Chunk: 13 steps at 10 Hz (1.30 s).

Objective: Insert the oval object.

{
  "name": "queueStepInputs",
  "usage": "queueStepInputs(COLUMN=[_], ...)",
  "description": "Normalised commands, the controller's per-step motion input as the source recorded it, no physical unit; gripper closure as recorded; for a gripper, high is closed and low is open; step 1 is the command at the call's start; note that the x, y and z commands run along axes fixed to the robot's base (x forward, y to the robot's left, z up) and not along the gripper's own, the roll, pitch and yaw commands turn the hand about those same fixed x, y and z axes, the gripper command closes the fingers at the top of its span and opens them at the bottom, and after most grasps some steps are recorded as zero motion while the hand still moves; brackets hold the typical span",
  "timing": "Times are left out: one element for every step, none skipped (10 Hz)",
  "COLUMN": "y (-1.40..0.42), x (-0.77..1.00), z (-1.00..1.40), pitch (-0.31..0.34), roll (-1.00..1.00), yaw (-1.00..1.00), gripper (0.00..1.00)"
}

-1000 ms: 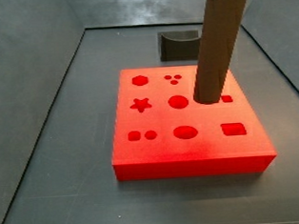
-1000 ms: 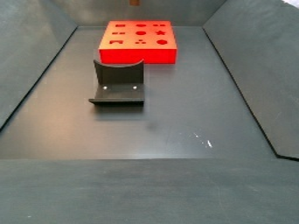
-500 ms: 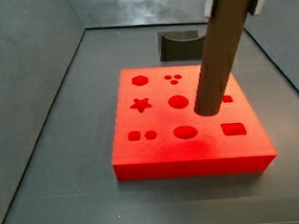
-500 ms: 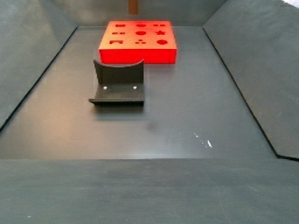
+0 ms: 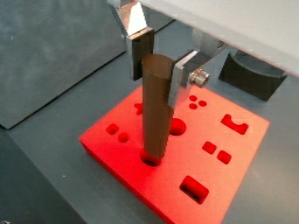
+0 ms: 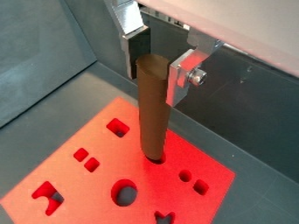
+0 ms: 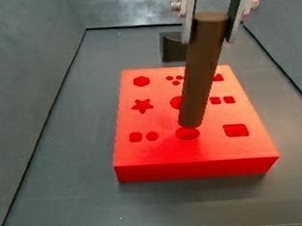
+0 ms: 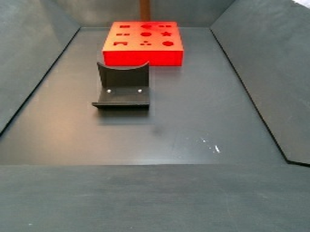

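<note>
Oval object (image 7: pixel 198 73): one; brown peg, upright, lower tip at or just entering a hole in the near middle of the red block (image 7: pixel 149 149). Claw (image 5: pixel 158 59): one; pinching the peg's top. Risk: slight tilt or offset at the mouth, jamming on the rim. Red block: one. Fixture (image 8: pixel 122 86): one, on tabletop (image 8: pixel 182 127), apart.

Brown oval object (image 7: pixel 197 74) stands upright (hand (image 7: pixel 217 7) gripping top), tip at a hole.
</note>
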Motion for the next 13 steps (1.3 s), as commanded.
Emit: queueStepInputs(y=[-0.07,-0.05,-0.04,-0.02,-0.01,-0.07,-0.07,0.0,0.0,0.0,-0.02,-0.02,0.0], x=[0.08,0.01,0.0,0.0,0.0,0.08,0.06,0.07,0.0,0.0,0.0,0.0,0.0], z=[-0.23,-0.25,-0.23,-0.21,-0.19,-0.16,-0.19,-0.19,-0.02,-0.41,-0.59,-0.56,-0.49], pitch=[-0.027,-0.019,-0.016,-0.004,0.0,0.0,0.0,0.0,0.0,0.0,0.0,0.0,0.0], roll=[0.0,0.0,0.0,0.0,0.0,0.04,0.06,0.04,0.0,0.12,0.15,0.16,0.1], yaw=[0.11,0.11,0.1,0.08,0.09,0.07,0.07,0.01,0.0,0.0,0.0,0.0,0.0], gripper=[1.0,1.0,1.0,1.0,1.0,1.0,1.0,1.0,1.0,1.0,1.0,1.0,1.0])
